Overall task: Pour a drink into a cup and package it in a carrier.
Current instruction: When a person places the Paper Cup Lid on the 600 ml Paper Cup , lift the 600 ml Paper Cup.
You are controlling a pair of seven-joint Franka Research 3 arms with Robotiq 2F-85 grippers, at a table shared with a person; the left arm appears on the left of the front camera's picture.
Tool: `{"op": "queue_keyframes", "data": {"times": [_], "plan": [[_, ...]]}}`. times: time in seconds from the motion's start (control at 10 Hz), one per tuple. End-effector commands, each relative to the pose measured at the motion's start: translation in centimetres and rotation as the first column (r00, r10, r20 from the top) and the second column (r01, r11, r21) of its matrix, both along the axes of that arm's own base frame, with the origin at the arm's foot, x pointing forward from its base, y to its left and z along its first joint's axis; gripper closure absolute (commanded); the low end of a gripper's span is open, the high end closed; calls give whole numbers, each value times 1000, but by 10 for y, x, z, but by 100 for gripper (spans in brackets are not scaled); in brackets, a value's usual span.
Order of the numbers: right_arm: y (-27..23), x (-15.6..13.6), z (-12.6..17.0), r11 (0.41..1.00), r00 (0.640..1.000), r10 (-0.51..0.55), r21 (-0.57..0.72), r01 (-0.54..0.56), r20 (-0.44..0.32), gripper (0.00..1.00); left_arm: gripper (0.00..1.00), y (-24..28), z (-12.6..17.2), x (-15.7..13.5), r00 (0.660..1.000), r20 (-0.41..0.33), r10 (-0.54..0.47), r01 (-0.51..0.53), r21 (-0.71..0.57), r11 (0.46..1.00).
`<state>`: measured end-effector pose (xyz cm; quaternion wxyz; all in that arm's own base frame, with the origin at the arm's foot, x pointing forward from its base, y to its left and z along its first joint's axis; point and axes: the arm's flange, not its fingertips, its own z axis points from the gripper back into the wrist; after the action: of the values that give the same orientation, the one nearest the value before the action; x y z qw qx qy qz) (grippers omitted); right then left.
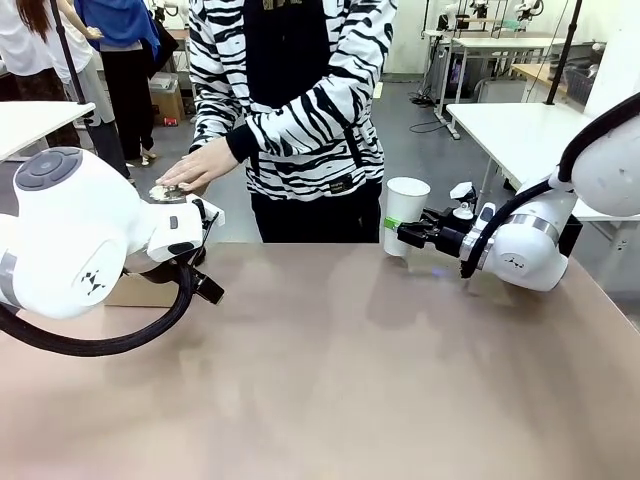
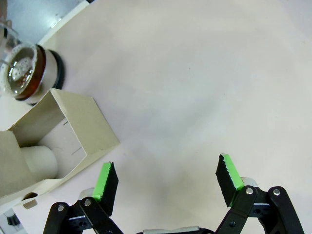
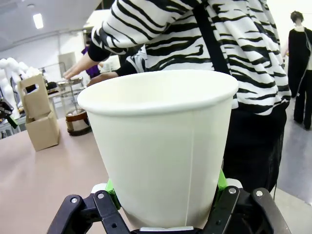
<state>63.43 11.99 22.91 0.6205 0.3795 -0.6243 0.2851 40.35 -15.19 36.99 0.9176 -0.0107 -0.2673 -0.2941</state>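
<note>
Table [image 1: 330,380]: the carrier [image 2: 83,126] and a glass pitcher [image 2: 24,73] of drink [image 2: 33,84] are found at the far left edge, a person's hand [image 1: 195,165] laid on the pitcher top. The cup [image 1: 405,212], unlidded, is clamped low by the right gripper [image 1: 402,236] at the far edge. The left gripper [image 2: 168,183] is held apart, empty. Risk judged: the paper wall may be crushed, or the cup tipped during pouring.

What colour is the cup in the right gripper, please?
The cup is plain white; right wrist view best.
</note>
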Motion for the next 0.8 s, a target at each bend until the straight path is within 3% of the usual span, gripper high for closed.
{"op": "queue_keyframes", "data": {"times": [0.0, 0.7], "plan": [[0, 0, 3, 1000, 1000, -6, 5, 6, 3, 20, 0, 0, 0, 0, 1000, 0, -1, 1, -2, 1000], [0, 0, 3, 1000, 1000, -6, 5, 6, 3, 20, 0, 0, 0, 0, 1000, 0, -1, 1, -2, 1000]]}}
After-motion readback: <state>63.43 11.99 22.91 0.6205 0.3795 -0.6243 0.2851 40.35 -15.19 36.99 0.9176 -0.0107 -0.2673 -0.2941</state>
